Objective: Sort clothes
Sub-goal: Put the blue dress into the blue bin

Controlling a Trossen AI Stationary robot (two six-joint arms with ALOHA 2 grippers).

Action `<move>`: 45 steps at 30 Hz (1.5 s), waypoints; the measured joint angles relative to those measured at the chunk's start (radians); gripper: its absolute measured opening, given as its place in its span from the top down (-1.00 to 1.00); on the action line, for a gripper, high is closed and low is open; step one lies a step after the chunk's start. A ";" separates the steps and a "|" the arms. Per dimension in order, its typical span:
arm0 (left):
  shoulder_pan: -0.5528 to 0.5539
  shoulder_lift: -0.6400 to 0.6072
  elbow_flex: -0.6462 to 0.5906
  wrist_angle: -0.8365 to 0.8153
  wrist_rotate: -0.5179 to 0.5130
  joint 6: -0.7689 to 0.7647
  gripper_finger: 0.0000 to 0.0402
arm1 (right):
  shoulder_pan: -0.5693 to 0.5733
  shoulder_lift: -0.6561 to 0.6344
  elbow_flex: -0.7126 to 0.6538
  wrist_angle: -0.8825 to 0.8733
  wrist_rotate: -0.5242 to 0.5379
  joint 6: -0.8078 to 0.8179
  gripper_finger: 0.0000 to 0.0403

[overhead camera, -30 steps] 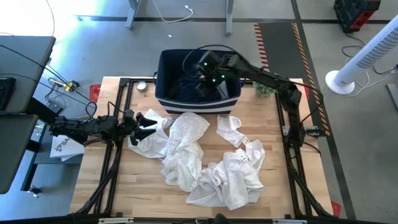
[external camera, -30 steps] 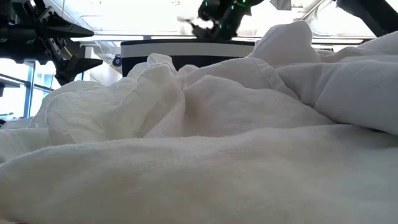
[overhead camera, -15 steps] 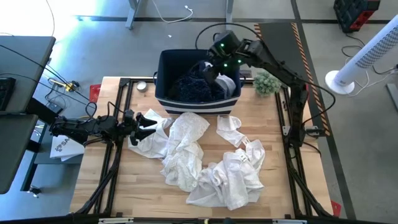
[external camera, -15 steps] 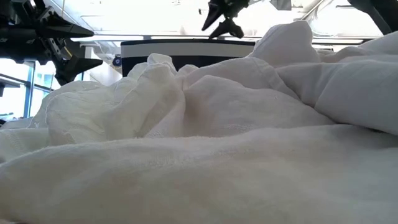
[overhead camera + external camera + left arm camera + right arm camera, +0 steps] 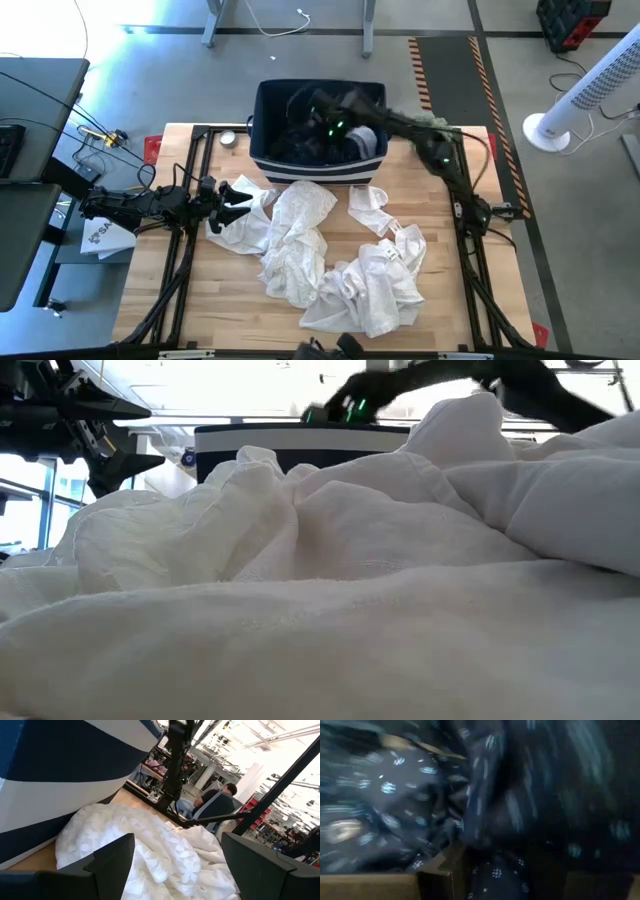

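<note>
Several white clothes lie heaped on the wooden table and fill the low view. Dark navy patterned clothes lie in the navy striped bin at the far edge. My left gripper is open and level at the left edge of the white heap. In the left wrist view its fingers stand wide apart, with white cloth ahead of them. My right gripper is down in the bin over the dark clothes and is blurred.
A small green plant stands at the table's far right, beside the bin. A small round metal thing lies left of the bin. The black frame rails run along the table's sides. A person sits in the room beyond the table.
My right gripper went down into the bin, its fingers opening a little. The dark clothes stayed in the bin.
</note>
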 joint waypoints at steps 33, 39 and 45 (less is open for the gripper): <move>0.000 0.000 0.000 0.000 0.000 -0.024 -0.47 | 0.062 -0.332 -0.059 -0.200 0.212 0.220 0.19; 0.000 0.000 0.000 0.000 0.000 -0.024 -0.47 | 0.049 -0.280 -0.337 0.054 0.182 0.189 0.19; 0.000 0.000 0.000 0.000 0.000 -0.024 -0.47 | 0.015 -0.230 -0.515 0.359 0.059 0.301 0.19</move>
